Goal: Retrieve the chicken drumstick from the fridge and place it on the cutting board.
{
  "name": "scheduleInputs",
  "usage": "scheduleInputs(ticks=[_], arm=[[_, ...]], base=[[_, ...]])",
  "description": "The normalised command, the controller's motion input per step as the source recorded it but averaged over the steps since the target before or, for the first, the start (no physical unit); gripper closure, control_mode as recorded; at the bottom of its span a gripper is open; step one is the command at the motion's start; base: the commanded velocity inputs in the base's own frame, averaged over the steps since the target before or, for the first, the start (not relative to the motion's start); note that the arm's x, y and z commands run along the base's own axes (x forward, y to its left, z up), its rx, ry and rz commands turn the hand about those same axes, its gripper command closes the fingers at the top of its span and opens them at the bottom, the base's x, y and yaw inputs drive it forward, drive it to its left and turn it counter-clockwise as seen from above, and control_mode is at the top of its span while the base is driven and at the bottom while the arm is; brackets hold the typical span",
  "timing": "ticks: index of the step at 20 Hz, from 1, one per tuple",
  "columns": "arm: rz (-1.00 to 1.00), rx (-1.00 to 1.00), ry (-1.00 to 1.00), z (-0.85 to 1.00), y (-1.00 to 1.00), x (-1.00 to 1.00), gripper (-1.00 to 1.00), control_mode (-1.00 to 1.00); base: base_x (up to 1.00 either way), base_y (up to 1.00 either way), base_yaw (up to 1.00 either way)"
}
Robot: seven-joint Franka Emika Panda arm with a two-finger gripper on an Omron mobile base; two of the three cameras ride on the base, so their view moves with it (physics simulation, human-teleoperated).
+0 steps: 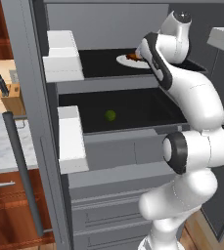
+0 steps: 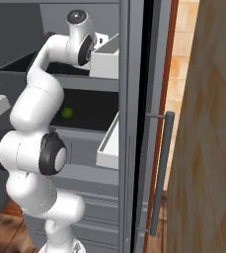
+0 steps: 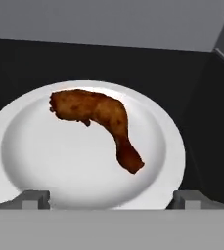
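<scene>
A simulated kitchen with brown wooden cabinets (image 1: 6, 195) and a pale marble surface (image 1: 1, 141) frames the tall grey fridge (image 1: 108, 161), which stands open with its long bar handle (image 1: 23, 171) on the swung-out door. White door bins (image 1: 64, 61) sit beside the black shelves, and grey drawers fill the lower part. On the surface to the left a wooden knife block (image 1: 13, 97) holds dark-handled knives. The white arm (image 1: 191, 122) reaches up from the base and bends into the upper shelf of the fridge. On that shelf lies a white plate (image 3: 45, 166), and on it rests the chicken drumstick (image 3: 99, 117), reddish-brown and glossy, its thick end toward the upper left of the hand view and its thin end pointing lower right. The claw (image 3: 111, 200) hovers just before the near rim of the plate, its two fingertips (image 3: 35, 199) spread wide apart and holding nothing, with the drumstick apart from them. On the shelf below, a small green round fruit (image 1: 110, 115) sits alone near the middle. In the right base view the same fruit (image 2: 67, 112) shows past the arm's elbow.
</scene>
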Motion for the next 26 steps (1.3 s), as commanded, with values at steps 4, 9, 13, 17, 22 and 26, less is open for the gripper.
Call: scheduleInputs(ticks=[4, 9, 13, 17, 22, 26], arm=[[0.01, 0.00, 0.08, -0.04, 0.00, 0.51, -1.00, -1.00], [0.05, 0.00, 0.00, -0.20, -0.04, 0.41, -1.00, -1.00], [0.05, 0.00, 0.01, -0.21, -0.03, 0.47, -1.00, -1.00], [0.04, 0.00, 0.07, -0.25, -0.06, 0.44, -1.00, -1.00], [0.01, 0.00, 0.13, -0.21, -0.05, 0.35, -1.00, -1.00], [0.00, 0.00, 0.07, -0.13, 0.00, 0.24, -1.00, -1.00]], base=[[0.00, 0.00, 0.00], [0.00, 0.00, 0.00], [0.00, 0.00, 0.00], [0.00, 0.00, 0.00], [0.00, 0.00, 0.00], [0.00, 0.00, 0.00]])
